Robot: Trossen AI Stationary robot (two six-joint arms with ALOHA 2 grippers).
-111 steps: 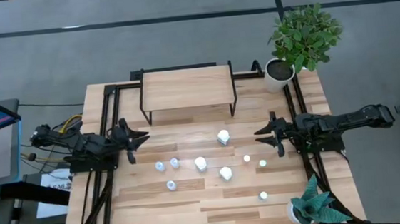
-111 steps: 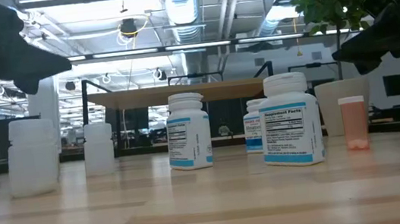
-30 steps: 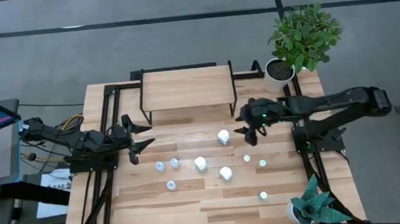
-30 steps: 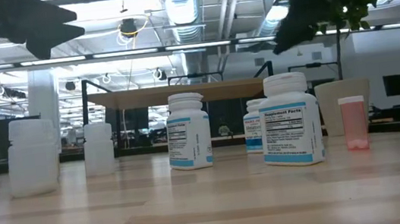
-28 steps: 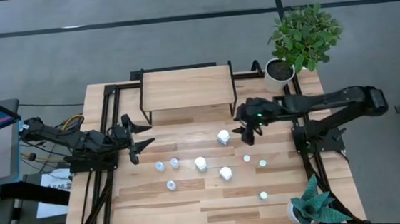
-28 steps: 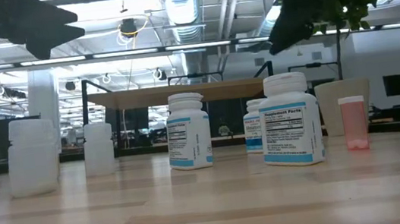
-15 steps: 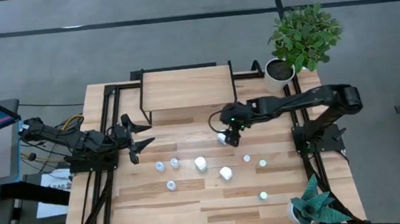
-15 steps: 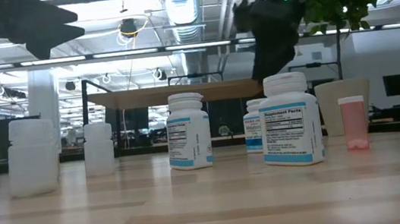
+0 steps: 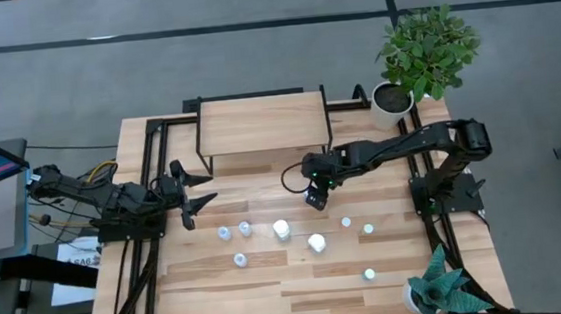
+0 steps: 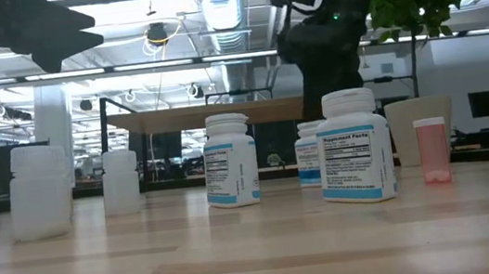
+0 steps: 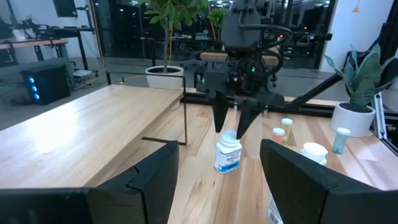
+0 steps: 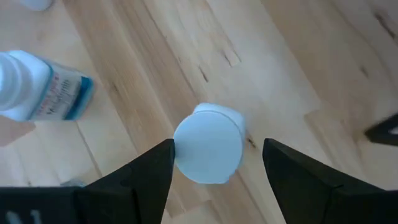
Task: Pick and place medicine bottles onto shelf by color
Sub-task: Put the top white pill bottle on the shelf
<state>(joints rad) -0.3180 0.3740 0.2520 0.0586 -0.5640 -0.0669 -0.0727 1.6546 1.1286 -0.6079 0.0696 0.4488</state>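
A white medicine bottle [image 12: 208, 152] with a blue label [image 11: 228, 151] stands upright on the table just in front of the shelf [image 9: 263, 123]. My right gripper [image 12: 214, 162] points down over it, open. One finger stands on each side of the cap [image 11: 229, 134], and I see no touch. My left gripper [image 9: 199, 199] waits open at the table's left side, above the wood. Two more white bottles [image 9: 281, 229] [image 9: 316, 242], three pale-blue ones [image 9: 239, 259] and small tinted ones [image 9: 368, 228] stand upright at mid-table.
The shelf's black legs [image 9: 329, 143] stand close behind the right gripper. A leafy plant in a white pot [image 9: 423, 50] sits at the far right corner and a smaller plant [image 9: 436, 290] at the near right corner. Bare planks lie along the near edge.
My right gripper has travelled from the table's right side toward the left and come down over the white bottle in front of the shelf. It has tipped so that its fingers now point down and straddle the cap. The bottles have stayed where they were.
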